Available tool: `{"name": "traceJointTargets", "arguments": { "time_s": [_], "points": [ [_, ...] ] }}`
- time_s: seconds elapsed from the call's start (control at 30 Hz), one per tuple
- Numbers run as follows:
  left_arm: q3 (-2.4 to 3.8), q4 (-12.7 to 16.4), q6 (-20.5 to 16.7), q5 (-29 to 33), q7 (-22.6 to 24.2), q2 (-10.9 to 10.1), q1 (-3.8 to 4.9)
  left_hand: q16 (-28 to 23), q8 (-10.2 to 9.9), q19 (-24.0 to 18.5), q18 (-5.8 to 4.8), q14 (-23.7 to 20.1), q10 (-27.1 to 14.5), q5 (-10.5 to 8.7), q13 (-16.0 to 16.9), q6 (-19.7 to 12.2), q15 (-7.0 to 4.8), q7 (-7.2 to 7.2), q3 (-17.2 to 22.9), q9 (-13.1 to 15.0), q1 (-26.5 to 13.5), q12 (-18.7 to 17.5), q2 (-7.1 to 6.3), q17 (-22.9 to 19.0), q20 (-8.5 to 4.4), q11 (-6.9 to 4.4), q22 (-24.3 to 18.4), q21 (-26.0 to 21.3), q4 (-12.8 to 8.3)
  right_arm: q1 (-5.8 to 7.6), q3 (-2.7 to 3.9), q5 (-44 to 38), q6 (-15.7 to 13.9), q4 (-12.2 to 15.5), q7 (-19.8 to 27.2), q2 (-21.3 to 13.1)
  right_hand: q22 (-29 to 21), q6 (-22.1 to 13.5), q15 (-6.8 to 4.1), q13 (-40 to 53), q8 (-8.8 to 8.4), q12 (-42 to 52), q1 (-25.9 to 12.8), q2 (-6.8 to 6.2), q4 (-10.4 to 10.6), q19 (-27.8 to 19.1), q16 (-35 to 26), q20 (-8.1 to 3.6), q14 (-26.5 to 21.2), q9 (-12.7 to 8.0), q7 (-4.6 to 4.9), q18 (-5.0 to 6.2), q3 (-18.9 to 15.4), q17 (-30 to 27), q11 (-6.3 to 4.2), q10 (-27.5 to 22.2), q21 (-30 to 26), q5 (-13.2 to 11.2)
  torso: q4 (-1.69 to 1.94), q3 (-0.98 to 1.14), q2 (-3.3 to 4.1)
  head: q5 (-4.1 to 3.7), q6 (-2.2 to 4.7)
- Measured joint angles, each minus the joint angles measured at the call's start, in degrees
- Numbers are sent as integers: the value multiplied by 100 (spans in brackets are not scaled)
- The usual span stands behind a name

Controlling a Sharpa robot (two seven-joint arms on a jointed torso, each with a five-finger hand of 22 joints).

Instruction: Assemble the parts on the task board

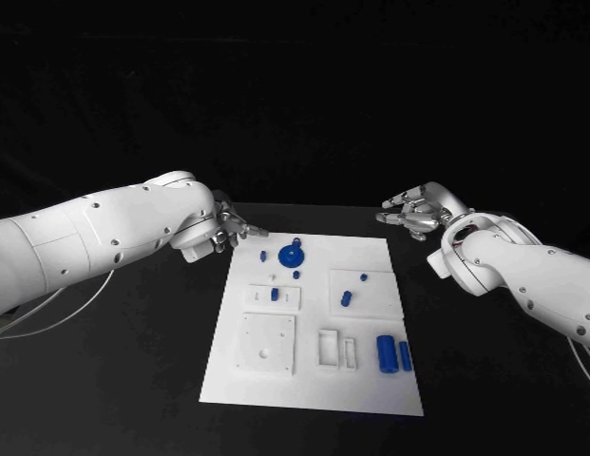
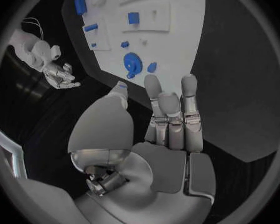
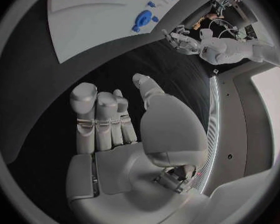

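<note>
The task board (image 1: 315,380) lies mid-counter, blue parts (image 1: 291,255) scattered on it. My left hand (image 1: 223,231) and right hand (image 1: 418,209) hover beside its far corners, fingers apart, holding nothing.

one task board (image 1: 312,399), one blue gear (image 1: 292,254), two blue cylinders (image 1: 388,350), two robot hands (image 1: 219,231).

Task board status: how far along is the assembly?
Barely begun, by the look of it. On the white task board the blue gear-shaped part and two blue cylinders lie loose; whether any small piece is seated is unclear. The left hand and right hand hover open off the far corners, holding nothing.
</note>
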Motion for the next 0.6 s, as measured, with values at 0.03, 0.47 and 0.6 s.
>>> {"name": "traceJointTargets", "arguments": {
  "time_s": [0.03, 0.47, 0.6],
  "points": [
    [0, -80, 45, 2, 7, 59, 1, 17, 75, 0, 0, 0, 0, 0, 26, -194, 0, 7, 0, -343, 21, 0, -16, -10, 0, 0, 0, 0, 0, 0, 0, 2, -2, 12, 0, -4, 0, 0, 0, 0, 0, 0, 0, 0, 0, 0, 0, 0, 0, 0, 0, 0, 0, 0, 0, 0, 0, 0, -4, -1, 12, 5, 9],
    [-56, -869, 601, -12, 122, 543, -53, 78, 542, -22, 1, -22, -1, 0, 87, 447, 22, 9, 30, -665, 59, 0, 151, -40, 22, 61, 1, 0, -30, 0, 0, 41, -15, 117, 0, -61, 0, 1, 0, -4, 0, 0, 1, 0, 24, 0, 0, 0, 0, 0, -1, 0, -24, 0, 0, 0, 0, 0, -50, -18, 143, 41, 98],
    [-67, -1018, 741, -21, 175, 638, -107, 117, 573, -22, 1, -22, -1, 0, 95, 711, 22, -39, 41, -647, 60, 0, 257, -56, 22, 62, 5, 0, -84, 1, 1, 48, -18, 145, -2, -78, 0, 1, 0, -4, 0, 0, 1, -1, 24, 0, 0, 0, 0, 0, -1, -1, -24, 0, 0, 0, 0, 0, -64, -24, 176, 43, 111]
  ]
}}
